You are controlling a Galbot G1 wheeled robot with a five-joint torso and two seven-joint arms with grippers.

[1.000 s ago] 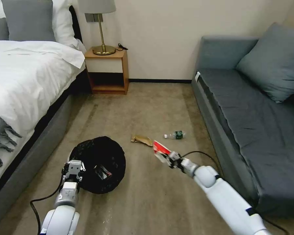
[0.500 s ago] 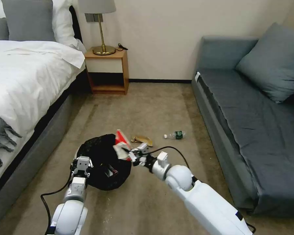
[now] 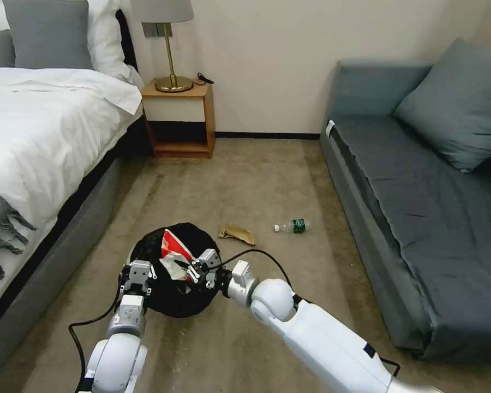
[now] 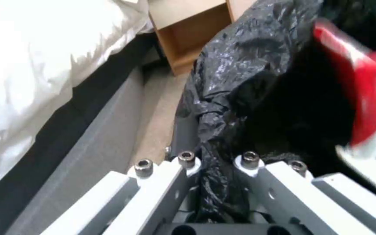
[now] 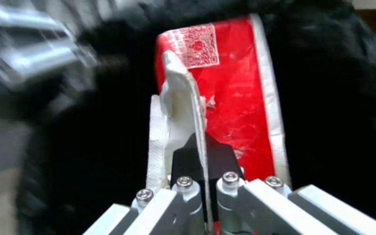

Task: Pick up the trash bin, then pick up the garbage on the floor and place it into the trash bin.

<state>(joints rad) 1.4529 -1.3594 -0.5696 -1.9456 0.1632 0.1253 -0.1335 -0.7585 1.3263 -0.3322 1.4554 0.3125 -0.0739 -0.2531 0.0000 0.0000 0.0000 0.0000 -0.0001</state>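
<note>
- Since half a second ago my right gripper (image 3: 186, 269) has swung further left, carrying the red-and-white packet (image 3: 173, 248) from the bin's right edge to over its mouth.
- Right gripper: fingers clamped on the packet's white edge; the right wrist view shows the packet (image 5: 227, 98) pinched between the pads, black liner all round it.
- Left gripper (image 3: 138, 273): closed on the rim of the trash bin (image 3: 153, 251) at its near-left side; the left wrist view shows bunched black liner (image 4: 214, 182) squeezed between the fingers.
- Trash bin sits low over the carpet (image 3: 256, 180), between the bed (image 3: 38, 136) and the sofa (image 3: 420, 207); whether it touches the floor, I cannot tell.
- Brown paper bag (image 3: 237, 234) lies on the carpet just beyond the bin's right side.
- Small bottle (image 3: 293, 225) with green label lies further right, apart from the bag, near the sofa.
</note>
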